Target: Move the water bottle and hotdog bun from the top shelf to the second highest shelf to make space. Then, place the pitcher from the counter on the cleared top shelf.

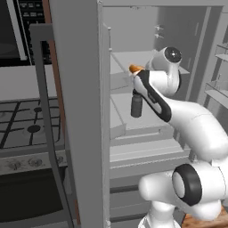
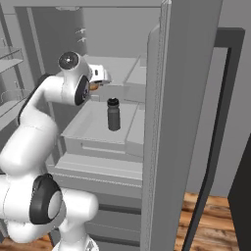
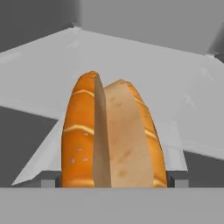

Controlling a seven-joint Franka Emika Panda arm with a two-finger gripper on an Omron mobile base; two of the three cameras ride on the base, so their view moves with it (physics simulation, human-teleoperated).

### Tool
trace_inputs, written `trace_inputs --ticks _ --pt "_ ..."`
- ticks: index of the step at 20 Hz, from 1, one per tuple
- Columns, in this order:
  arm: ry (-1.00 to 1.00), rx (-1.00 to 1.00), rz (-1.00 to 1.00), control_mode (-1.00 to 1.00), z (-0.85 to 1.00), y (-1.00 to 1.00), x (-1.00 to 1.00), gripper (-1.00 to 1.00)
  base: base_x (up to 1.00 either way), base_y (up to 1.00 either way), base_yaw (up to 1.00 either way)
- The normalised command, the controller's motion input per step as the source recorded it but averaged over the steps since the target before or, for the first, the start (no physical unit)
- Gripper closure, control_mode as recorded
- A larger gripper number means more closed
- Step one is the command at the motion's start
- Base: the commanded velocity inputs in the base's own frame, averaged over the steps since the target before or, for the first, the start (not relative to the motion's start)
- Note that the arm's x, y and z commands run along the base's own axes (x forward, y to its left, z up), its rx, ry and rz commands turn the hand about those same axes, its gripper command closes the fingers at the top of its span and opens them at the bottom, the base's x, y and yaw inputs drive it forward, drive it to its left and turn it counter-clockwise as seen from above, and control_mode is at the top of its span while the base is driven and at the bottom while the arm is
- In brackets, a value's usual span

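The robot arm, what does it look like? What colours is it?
The arm is glossy white and made of fat, rounded tube pieces. Dark black bands ring its joints, a black stripe runs along one side, and a round dark cap with a pale dot sits on top near the wrist. No loose cables show. The gripper has two small grey finger tips.

One bottle (image 2: 113, 113), one bun (image 3: 112, 140)

black gas stove (image 1: 26, 120), wooden floor (image 2: 196, 220) (reddish)
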Motion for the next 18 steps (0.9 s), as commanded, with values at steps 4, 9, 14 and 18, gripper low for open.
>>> trace_inputs --ticks 4,9,14,18 --pt "0.09 -0.04 0.02 -1.00 0.00 0.04 -1.00 1.00 0.00 0.00 0.00" --pt "0.15 -0.01 0.03 -1.00 0.00 0.01 -1.00 1.00 0.00 0.00 0.00" --pt "0.17 0.00 0.03 -1.00 -0.15 0.04 -1.00 1.00 0.00 0.00 0.00" --pt "0.13 0.00 0.01 -1.00 -0.42 0.09 -0.92 1.00 0.00 0.00 0.00"
